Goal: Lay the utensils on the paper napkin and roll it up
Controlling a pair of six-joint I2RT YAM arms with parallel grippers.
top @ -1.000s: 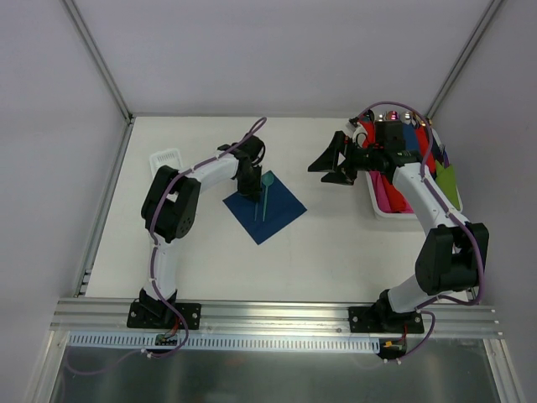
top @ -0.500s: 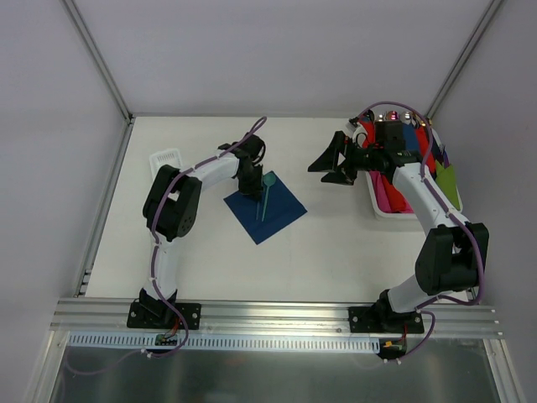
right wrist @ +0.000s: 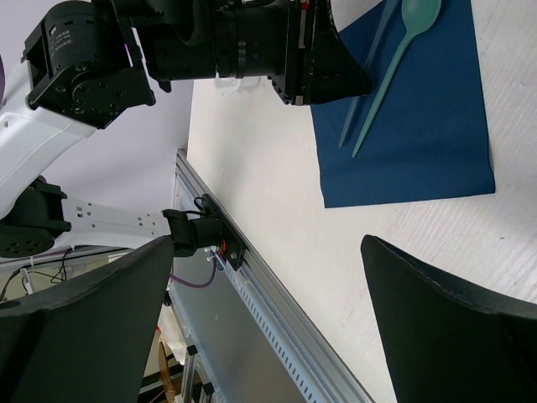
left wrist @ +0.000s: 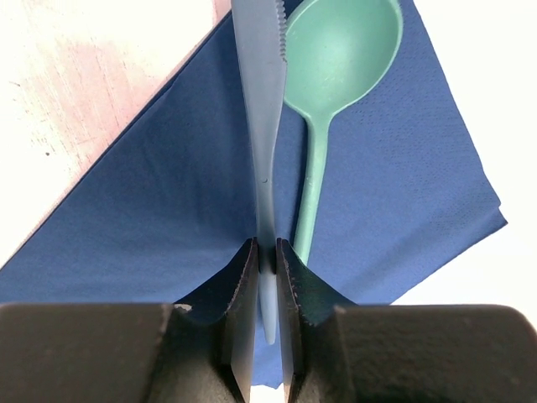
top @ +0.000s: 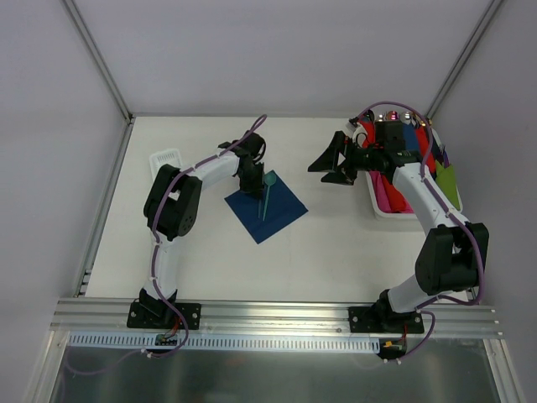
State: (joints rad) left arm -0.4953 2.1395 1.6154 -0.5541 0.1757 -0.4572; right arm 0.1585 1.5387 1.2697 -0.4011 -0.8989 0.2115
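Left claw (left wrist: 266,252) is pinched down narrow on the handle end of the knife (left wrist: 262,126), right over the dark blue napkin (left wrist: 168,210). The knife's long axis runs straight out from the claw, away from it, and as far as the wrist view shows, it lies along the paper. The teal spoon (left wrist: 340,50) is just beside it on the right in that view, nearly parallel, bowl at the far end, handle angling in toward the claw. From the top view, both pieces point roughly from the napkin's far corner toward the near one, so any rolling probably has to go across them, from a side corner.

The left arm is clearly the nearer one. The right claw (top: 331,166) hangs wide open, holding nothing, well apart from the napkin, over the table (top: 336,243) near the white bin (top: 375,206).

Count: one knife, one spoon, one napkin, two claws, one bin with coloured rolls too bunched to count
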